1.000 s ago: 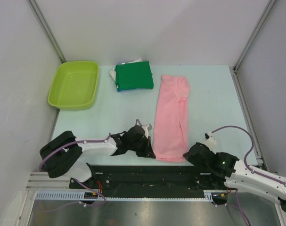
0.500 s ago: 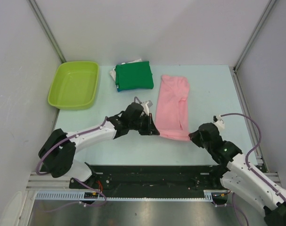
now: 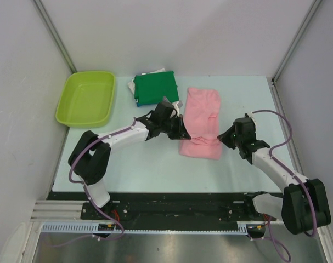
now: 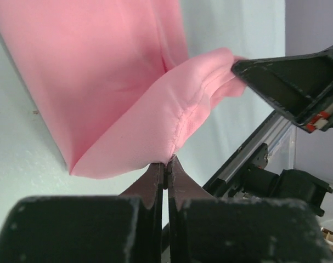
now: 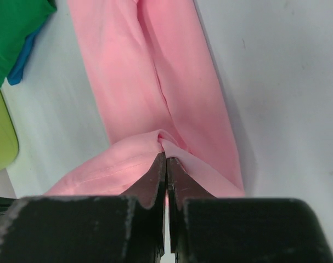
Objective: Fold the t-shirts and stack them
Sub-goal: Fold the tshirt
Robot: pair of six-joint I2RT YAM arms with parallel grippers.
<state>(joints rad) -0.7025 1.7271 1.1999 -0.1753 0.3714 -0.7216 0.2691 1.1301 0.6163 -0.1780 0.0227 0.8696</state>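
Note:
The pink t-shirt (image 3: pixel 201 118) lies right of centre on the table, its near end lifted and carried back over the rest. My left gripper (image 3: pixel 180 134) is shut on the near left corner of the hem (image 4: pixel 174 148). My right gripper (image 3: pixel 224 137) is shut on the near right corner (image 5: pixel 163 143). The pink cloth sags between the two grippers in a soft fold. A dark green folded t-shirt (image 3: pixel 156 89) lies at the back centre on top of blue and white ones; its edge shows in the right wrist view (image 5: pixel 12 27).
A lime green plastic tub (image 3: pixel 86 98) stands at the back left. The pale table (image 3: pixel 133 164) is walled by white panels left, back and right. A black rail runs along the near edge (image 3: pixel 171 205).
Both grippers have moved away from the near edge toward the back, carrying the pink t-shirt's near end up and over the rest, so the shirt is now about a third shorter.

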